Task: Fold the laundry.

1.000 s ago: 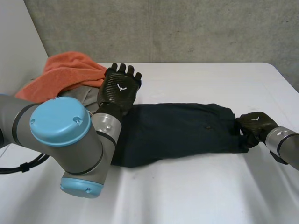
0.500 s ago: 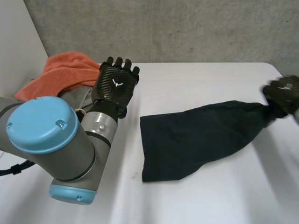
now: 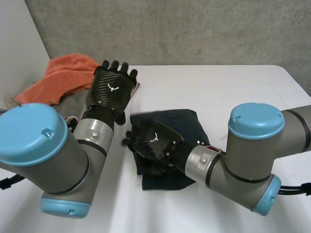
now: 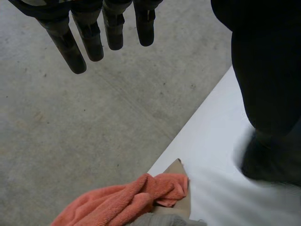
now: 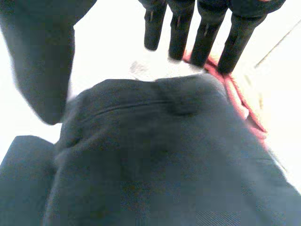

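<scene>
A dark navy garment (image 3: 171, 124) lies folded in a compact pile at the middle of the white table (image 3: 233, 87). My right hand (image 3: 154, 145) hovers palm down over the pile's near left part. In the right wrist view its fingers (image 5: 203, 41) are straight and the navy garment (image 5: 155, 160) spreads under the palm, held by nothing. My left hand (image 3: 111, 90) is raised above the table, left of the garment, with fingers (image 4: 89, 43) straight and empty.
An orange towel (image 3: 65, 73) is heaped at the table's far left corner on a grey cloth (image 4: 167, 219). The orange towel (image 4: 122, 201) also lies beyond my left hand's fingertips. A concrete wall (image 3: 194, 29) stands behind the table.
My right hand swept from the table's right side to the middle, carrying the garment's right end over onto its left part, then let go. The left hand drifted slightly left.
</scene>
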Tool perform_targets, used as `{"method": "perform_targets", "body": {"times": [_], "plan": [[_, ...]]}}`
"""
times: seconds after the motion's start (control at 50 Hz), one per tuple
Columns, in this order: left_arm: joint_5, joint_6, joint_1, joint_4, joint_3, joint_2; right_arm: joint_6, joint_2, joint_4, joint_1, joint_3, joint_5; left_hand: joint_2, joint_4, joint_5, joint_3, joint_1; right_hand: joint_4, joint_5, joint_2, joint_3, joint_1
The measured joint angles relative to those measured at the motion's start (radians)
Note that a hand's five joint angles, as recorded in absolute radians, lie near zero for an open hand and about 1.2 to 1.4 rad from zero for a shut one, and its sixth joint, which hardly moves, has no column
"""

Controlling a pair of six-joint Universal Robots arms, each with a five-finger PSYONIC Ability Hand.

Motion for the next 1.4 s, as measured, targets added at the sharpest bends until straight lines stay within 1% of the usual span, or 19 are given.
{"method": "perform_targets", "body": {"times": [0.02, 0.06, 0.08, 0.12, 0.18, 0.26, 0.34, 0.38, 0.42, 0.52, 0.64, 0.8, 0.96, 1.08, 1.14, 1.22, 1.28, 1.34, 1.4], "plan": [[0.0, -0.003, 0.003, 0.001, 0.005, -0.001, 0.033, -0.005, -0.002, -0.001, -0.003, 0.007, 0.0, 0.0, 0.0, 0.0, 0.0, -0.078, -0.074, -0.065, -0.07, -0.065], [0.0, -0.009, 0.006, 0.002, 0.012, -0.001, 0.077, -0.014, -0.006, -0.003, -0.005, 0.016, 0.0, 0.0, 0.0, 0.0, 0.0, -0.125, -0.111, -0.099, -0.108, -0.098], [0.0, -0.017, 0.009, 0.003, 0.023, -0.003, 0.149, -0.036, -0.009, -0.009, -0.007, 0.035, 0.0, 0.0, 0.0, 0.0, 0.0, -0.161, -0.134, -0.127, -0.144, -0.117], [-0.001, -0.034, 0.009, 0.002, 0.042, -0.005, 0.219, -0.069, -0.009, -0.024, -0.007, 0.069, 0.0, 0.0, 0.0, 0.0, 0.0, -0.163, -0.134, -0.127, -0.145, -0.117], [-0.001, -0.093, -0.002, -0.007, 0.095, -0.012, 0.34, -0.148, 0.008, -0.082, -0.004, 0.167, 0.0, 0.0, 0.0, 0.0, 0.0, -0.163, -0.134, -0.127, -0.145, -0.119], [0.0, -0.166, -0.038, -0.043, 0.174, -0.039, 0.412, -0.225, 0.077, -0.174, -0.009, 0.284, 0.0, 0.0, 0.0, 0.0, 0.0, -0.163, -0.134, -0.127, -0.146, -0.119], [-0.003, -0.215, -0.097, -0.124, 0.259, -0.098, 0.422, -0.247, 0.174, -0.247, -0.044, 0.341, 0.0, 0.0, 0.0, 0.0, 0.0, -0.163, -0.134, -0.127, -0.146, -0.119], [-0.006, -0.226, -0.116, -0.157, 0.284, -0.12, 0.418, -0.239, 0.202, -0.259, -0.061, 0.345, 0.0, 0.0, 0.0, 0.0, 0.0, -0.163, -0.134, -0.127, -0.146, -0.119], [-0.019, -0.252, -0.153, -0.234, 0.332, -0.169, 0.406, -0.207, 0.255, -0.275, -0.1, 0.341, 0.0, 0.0, 0.0, 0.0, 0.0, -0.163, -0.134, -0.127, -0.146, -0.119], [-0.077, -0.336, -0.185, -0.362, 0.39, -0.253, 0.372, -0.103, 0.349, -0.281, -0.194, 0.292, 0.0, 0.0, 0.0, 0.0, 0.0, -0.163, -0.134, -0.127, -0.146, -0.119], [-0.15, -0.428, -0.191, -0.468, 0.4, -0.33, 0.322, 0.053, 0.441, -0.276, -0.285, 0.227, 0.0, 0.0, 0.0, 0.0, 0.0, -0.163, -0.134, -0.127, -0.146, -0.119], [-0.17, -0.448, -0.179, -0.536, 0.368, -0.395, 0.204, 0.166, 0.458, -0.273, -0.289, 0.228, 0.0, 0.0, 0.0, 0.0, -0.009, -0.163, -0.134, -0.137, -0.146, -0.125], [-0.163, -0.443, -0.168, -0.556, 0.34, -0.408, 0.108, 0.169, 0.423, -0.279, -0.252, 0.278, -0.028, 0.0, 0.0, 0.0, -0.049, -0.163, -0.134, -0.171, -0.146, -0.158], [-0.159, -0.44, -0.168, -0.548, 0.353, -0.339, 0.11, 0.092, 0.351, -0.283, -0.19, 0.301, -0.029, 0.0, 0.0, 0.0, -0.05, -0.163, -0.134, -0.171, -0.146, -0.158], [-0.154, -0.439, -0.165, -0.539, 0.367, -0.281, 0.148, 0.02, 0.286, -0.288, -0.133, 0.311, -0.029, 0.0, 0.0, 0.0, -0.05, -0.163, -0.134, -0.171, -0.146, -0.158], [-0.124, -0.438, -0.157, -0.525, 0.387, -0.21, 0.239, -0.079, 0.2, -0.313, -0.045, 0.339, -0.029, 0.0, 0.0, 0.0, -0.05, -0.163, -0.134, -0.171, -0.146, -0.158], [-0.072, -0.436, -0.145, -0.517, 0.398, -0.173, 0.307, -0.133, 0.166, -0.347, 0.015, 0.352, -0.029, 0.0, 0.0, 0.0, -0.05, -0.163, -0.134, -0.171, -0.146, -0.158], [0.029, -0.431, -0.118, -0.515, 0.405, -0.149, 0.348, -0.157, 0.16, -0.378, 0.073, 0.339, -0.029, 0.0, 0.0, 0.0, -0.05, -0.163, -0.134, -0.171, -0.146, -0.158], [0.221, -0.422, -0.066, -0.519, 0.415, -0.128, 0.378, -0.172, 0.161, -0.412, 0.162, 0.293, -0.029, 0.0, 0.0, 0.0, -0.05, -0.163, -0.134, -0.171, -0.146, -0.158]]}}
